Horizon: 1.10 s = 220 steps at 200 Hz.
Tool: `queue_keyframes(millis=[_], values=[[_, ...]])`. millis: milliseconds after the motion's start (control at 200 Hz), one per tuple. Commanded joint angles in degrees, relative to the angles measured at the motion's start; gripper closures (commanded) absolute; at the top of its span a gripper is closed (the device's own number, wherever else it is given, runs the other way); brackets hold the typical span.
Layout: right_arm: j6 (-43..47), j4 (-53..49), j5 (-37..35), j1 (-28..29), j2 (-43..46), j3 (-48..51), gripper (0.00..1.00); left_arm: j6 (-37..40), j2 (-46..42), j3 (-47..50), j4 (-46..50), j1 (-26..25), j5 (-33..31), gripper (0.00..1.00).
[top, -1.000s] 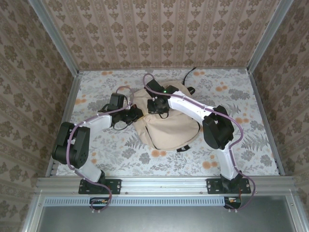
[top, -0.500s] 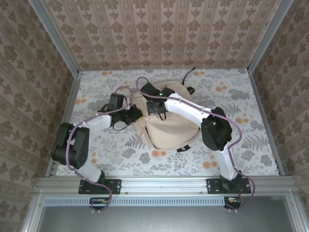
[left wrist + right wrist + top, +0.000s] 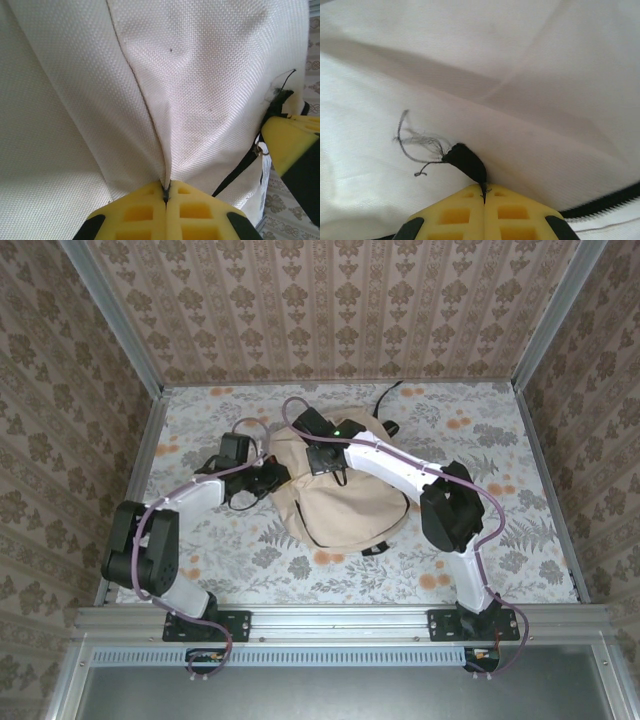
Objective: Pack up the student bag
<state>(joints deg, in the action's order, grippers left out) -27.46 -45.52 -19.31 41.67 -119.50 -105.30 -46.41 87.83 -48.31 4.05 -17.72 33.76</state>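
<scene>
Left wrist view, at the left gripper (image 3: 165,196): pinched shut on a fold of the student bag (image 3: 200,100) just ahead, right gripper (image 3: 483,192) likewise clamped on its frayed black tab (image 3: 465,160) (a zip pull, probably), so likely zipping stage, contents hidden.
</scene>
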Motion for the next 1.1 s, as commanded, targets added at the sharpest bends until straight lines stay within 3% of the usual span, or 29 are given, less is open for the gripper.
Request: queue_keyframes(millis=[0, 330, 760, 1095], values=[[-1.3, -3.5, -13.3, -3.3, 4.1, 0.9, 1.0, 3.0, -2.7, 2.1, 7.6, 3.7, -2.9, 1.0], [-5.1, -5.6, -18.0, -6.5, 5.1, 2.6, 1.0, 4.6, -3.7, 2.4, 9.5, 7.1, -3.7, 1.0], [-6.0, -4.8, -4.5, -13.2, 0.2, 3.7, 1.0, 5.5, -3.6, 2.4, 9.7, 8.0, -3.1, 1.0], [-10.6, -1.8, -4.7, -15.1, 7.6, 12.7, 1.0, 4.4, 5.3, -6.9, 1.4, 6.7, 0.8, 1.0]])
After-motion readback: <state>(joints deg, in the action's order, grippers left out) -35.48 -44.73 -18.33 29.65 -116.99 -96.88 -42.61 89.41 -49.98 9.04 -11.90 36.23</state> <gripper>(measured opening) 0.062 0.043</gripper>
